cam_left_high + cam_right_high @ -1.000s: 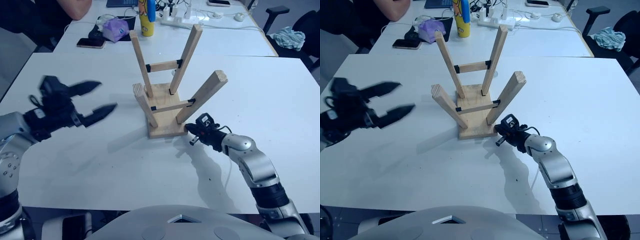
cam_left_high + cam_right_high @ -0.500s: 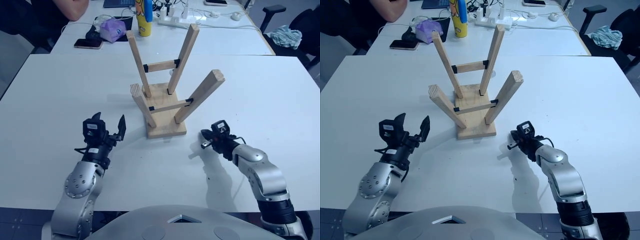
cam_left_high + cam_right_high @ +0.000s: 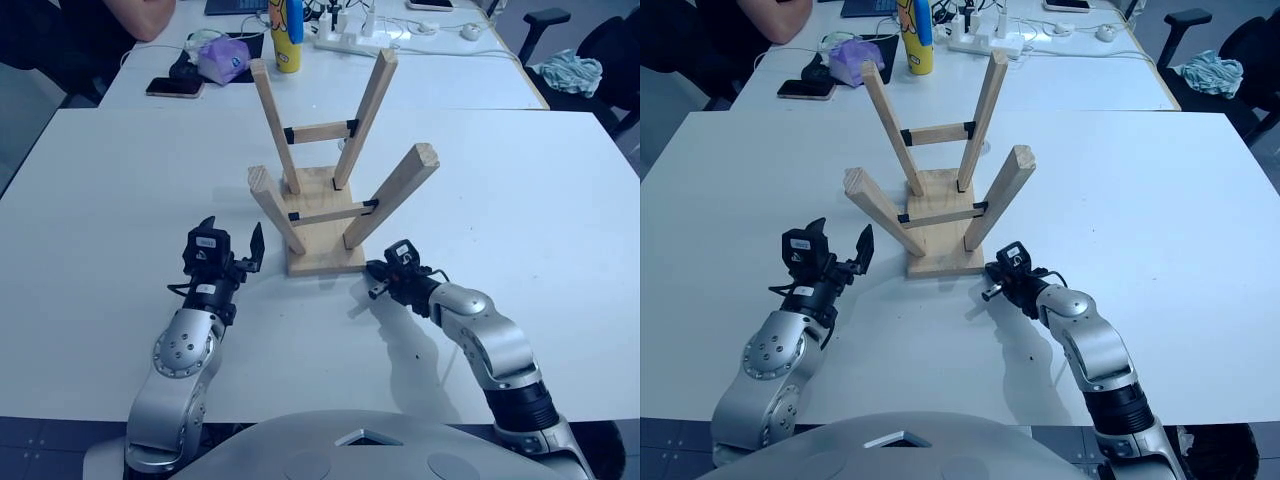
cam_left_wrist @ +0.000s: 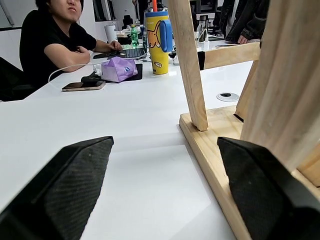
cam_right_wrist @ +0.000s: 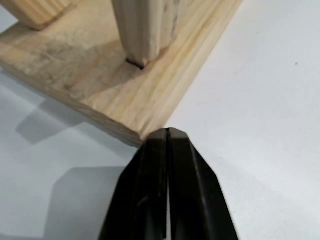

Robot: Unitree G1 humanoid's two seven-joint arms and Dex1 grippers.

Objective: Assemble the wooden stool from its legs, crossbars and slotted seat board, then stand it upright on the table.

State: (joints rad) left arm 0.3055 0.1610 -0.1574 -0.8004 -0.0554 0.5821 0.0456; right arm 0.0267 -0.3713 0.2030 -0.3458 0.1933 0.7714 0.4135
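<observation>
On the white table, the pale wooden stool sits inverted, 4 legs up, 2 crossbars fitted. Left gripper gapes beside it; right gripper, clenched empty, meets the seat board corner.

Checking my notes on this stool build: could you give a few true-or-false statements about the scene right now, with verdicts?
1. The pale wooden stool stands upright on its legs. False: it is upside down, its flat seat board resting on the white table.
2. The left gripper is open. True.
3. The right gripper grips a stool leg. False: it is shut and empty, with its tips at the seat board's corner.
4. A yellow bottle stands on the far table. True.
</observation>
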